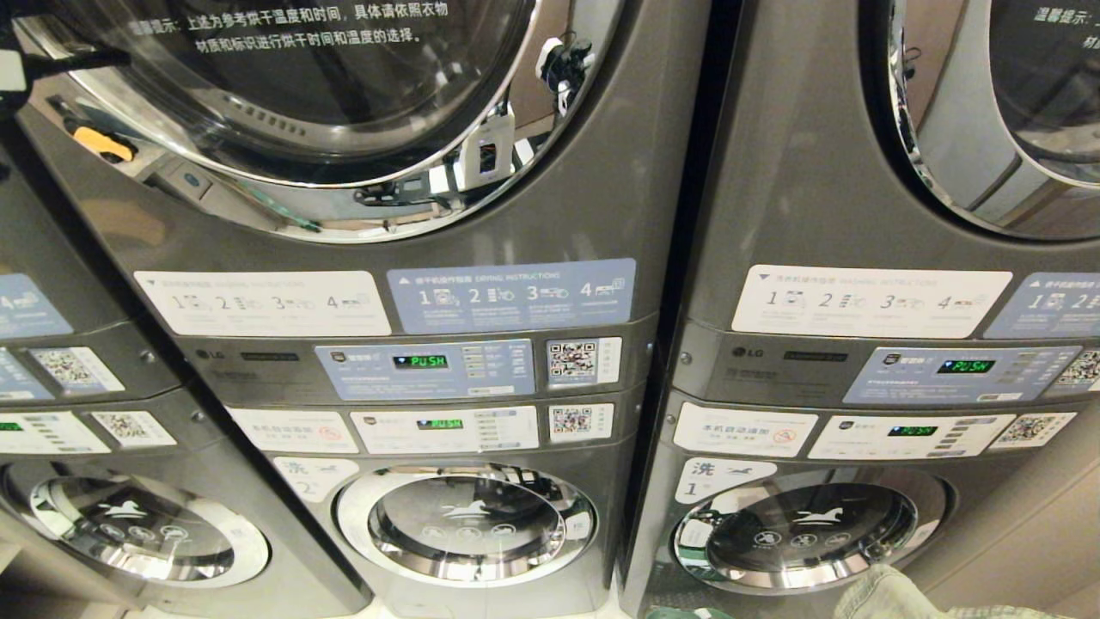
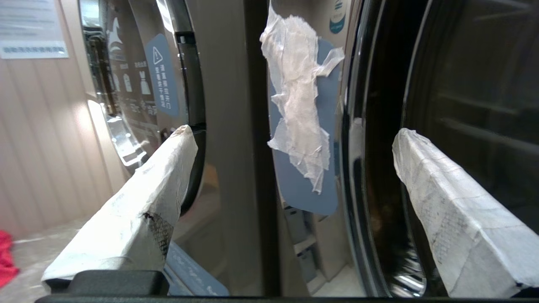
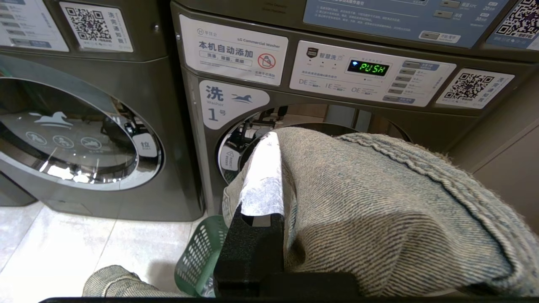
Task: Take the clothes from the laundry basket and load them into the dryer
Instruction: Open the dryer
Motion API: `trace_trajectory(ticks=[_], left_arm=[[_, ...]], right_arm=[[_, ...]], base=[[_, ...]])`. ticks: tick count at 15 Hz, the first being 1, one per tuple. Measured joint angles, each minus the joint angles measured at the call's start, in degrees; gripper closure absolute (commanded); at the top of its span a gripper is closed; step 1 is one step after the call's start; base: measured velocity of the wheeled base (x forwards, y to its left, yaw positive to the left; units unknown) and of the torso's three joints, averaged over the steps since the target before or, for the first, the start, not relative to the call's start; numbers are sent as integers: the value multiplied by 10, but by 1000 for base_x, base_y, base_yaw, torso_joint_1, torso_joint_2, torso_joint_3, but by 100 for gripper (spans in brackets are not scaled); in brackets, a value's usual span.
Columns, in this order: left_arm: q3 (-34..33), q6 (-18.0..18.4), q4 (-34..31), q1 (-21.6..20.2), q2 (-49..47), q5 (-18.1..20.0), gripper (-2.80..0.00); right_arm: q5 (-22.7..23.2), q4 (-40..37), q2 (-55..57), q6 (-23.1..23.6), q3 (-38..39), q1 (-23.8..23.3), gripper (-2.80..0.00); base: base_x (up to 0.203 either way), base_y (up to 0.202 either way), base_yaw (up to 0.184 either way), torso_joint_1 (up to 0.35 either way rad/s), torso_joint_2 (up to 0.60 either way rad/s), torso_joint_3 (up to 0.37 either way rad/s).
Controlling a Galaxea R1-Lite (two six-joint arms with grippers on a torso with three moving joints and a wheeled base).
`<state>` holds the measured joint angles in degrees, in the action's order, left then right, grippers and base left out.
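Observation:
My right gripper (image 3: 278,145) is shut on a grey-blue denim garment (image 3: 379,210), which drapes over one finger and leaves only the white-taped finger (image 3: 262,181) showing. It hangs low in front of washer number 1 (image 3: 236,97), above the green laundry basket (image 3: 198,256). The garment also shows at the bottom right of the head view (image 1: 894,593). My left gripper (image 2: 294,139) is open and empty, held up close to the dryer fronts. It straddles the dark gap between two machines. The left dryer's round door (image 1: 301,94) is shut.
A blue label with a torn white tissue (image 2: 297,105) stuck on it sits between the left fingers. More denim (image 3: 113,284) lies on the floor tiles by the basket. A red cloth (image 2: 5,261) is at the floor's edge. Stacked grey machines fill the head view.

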<state>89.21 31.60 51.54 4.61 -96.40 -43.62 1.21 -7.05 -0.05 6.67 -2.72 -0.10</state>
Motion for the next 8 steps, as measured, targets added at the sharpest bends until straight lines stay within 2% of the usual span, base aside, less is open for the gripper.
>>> trace_trajectory(ticks=[2,8], left_arm=[[5,22,2,-6,-4,-3,-280],[6,25,0,-20,-7,-6,-280]], right_arm=[[1,0,0,1,0,0,0],[2,0,0,1,0,0,0]], base=[[0,0,0,0,0,0],[0,0,0,0,0,0]])
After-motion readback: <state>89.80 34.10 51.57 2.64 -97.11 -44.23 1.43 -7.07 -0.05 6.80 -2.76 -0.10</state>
